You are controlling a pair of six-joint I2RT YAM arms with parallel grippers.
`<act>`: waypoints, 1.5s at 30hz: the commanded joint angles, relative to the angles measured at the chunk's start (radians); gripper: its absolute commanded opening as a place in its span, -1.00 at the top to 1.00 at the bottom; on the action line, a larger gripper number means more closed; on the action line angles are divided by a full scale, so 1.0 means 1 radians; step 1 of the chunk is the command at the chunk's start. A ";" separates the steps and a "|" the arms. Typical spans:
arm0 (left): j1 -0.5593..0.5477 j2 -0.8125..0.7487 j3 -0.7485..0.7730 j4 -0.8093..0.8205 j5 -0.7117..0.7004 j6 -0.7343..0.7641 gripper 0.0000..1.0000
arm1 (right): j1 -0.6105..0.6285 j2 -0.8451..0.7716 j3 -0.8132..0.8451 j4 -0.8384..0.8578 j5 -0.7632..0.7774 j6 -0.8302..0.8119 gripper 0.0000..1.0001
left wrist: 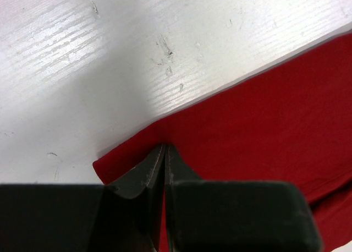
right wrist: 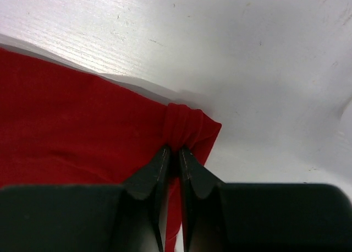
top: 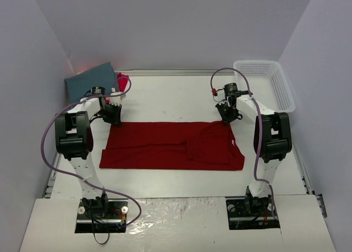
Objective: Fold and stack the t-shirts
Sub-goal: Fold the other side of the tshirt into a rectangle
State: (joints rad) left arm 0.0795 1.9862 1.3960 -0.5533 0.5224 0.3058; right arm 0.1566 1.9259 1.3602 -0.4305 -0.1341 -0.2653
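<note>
Starting at the far left corner of the table (top: 176, 100), the slate-teal t-shirt (top: 91, 78) lies folded in a neat, flat rectangle with the pinkish-red t-shirt (top: 122, 77) just beside it, both parked out of the working area, apparently waiting their turn.

Nearer the middle, the left gripper (top: 114, 117) is down at the far left corner of the deep red t-shirt (top: 165, 144). Its wrist view shows the jaws pressed together with the cloth's edge caught at their tips, so it is clenched on that corner.

The deep red t-shirt lies flat across the table's centre as a wide band, with one sleeve and some creasing visible toward its right end. It looks partly folded, lengthwise.

At the far right corner of the same shirt, the right gripper (top: 227, 117) is nipped on a small bunched pleat (right wrist: 184, 122) of cloth, its jaws almost together around it.

Holding both far corners at once is probably meant to keep the edge taut and level, so the arms can carry it over together for the next fold without skewing.

Against the right wall stands a white mesh basket (top: 283, 92), well apart from the shirt.
</note>
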 commanded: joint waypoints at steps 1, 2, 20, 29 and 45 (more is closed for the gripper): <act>-0.004 -0.007 -0.017 -0.025 -0.016 0.023 0.95 | -0.002 0.010 -0.004 -0.034 0.019 -0.005 0.86; -0.006 -0.006 -0.015 -0.026 -0.016 0.023 0.95 | -0.002 0.012 -0.004 -0.033 0.022 -0.006 0.95; -0.003 -0.013 -0.018 -0.023 -0.094 0.009 0.95 | -0.028 -0.044 -0.007 -0.034 0.130 -0.005 1.00; 0.019 -0.010 -0.015 -0.023 -0.131 -0.008 0.95 | -0.042 -0.059 -0.013 -0.036 0.123 -0.005 1.00; 0.032 -0.017 -0.018 -0.027 -0.091 -0.010 0.95 | -0.063 -0.068 0.002 -0.074 0.036 -0.031 0.50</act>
State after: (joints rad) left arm 0.0933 1.9820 1.3960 -0.5522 0.4747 0.2790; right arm 0.0978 1.8866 1.3483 -0.4500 -0.0799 -0.2855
